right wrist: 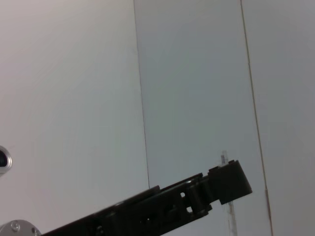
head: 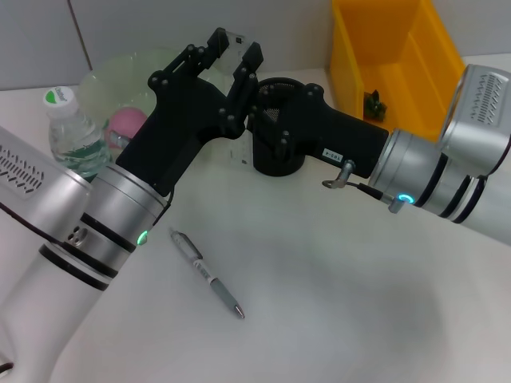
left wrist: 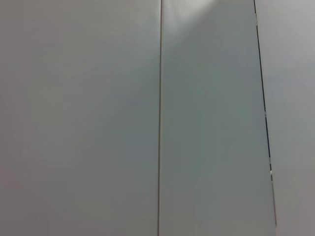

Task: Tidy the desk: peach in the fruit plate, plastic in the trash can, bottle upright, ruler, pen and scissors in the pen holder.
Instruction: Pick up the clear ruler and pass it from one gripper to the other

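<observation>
Holding a clear ruler [head: 237, 48] upright in the left pincer [head: 231, 57], fingers closed on its long edges, above and just behind the black mesh pen holder [head: 279, 132]. Right pincer [head: 267, 120] reaching in beside the holder's rim; cannot tell its opening. Ruler likely light, stiff, thin and slick, so best pinched across the flat faces near mid-length, lowered end-first. Pen [head: 206, 274] lying loose on the white tabletop [head: 335, 303], well apart from the holder; slim, smooth, prone to rolling, best taken across the barrel. Peach [head: 126, 124] already in the pale green fruit plate [head: 100, 84]; bottle [head: 73, 132] upright beside it. Yellow bin [head: 399, 56] behind. No legible writing; only a small white label on the right arm, unreadable.
</observation>
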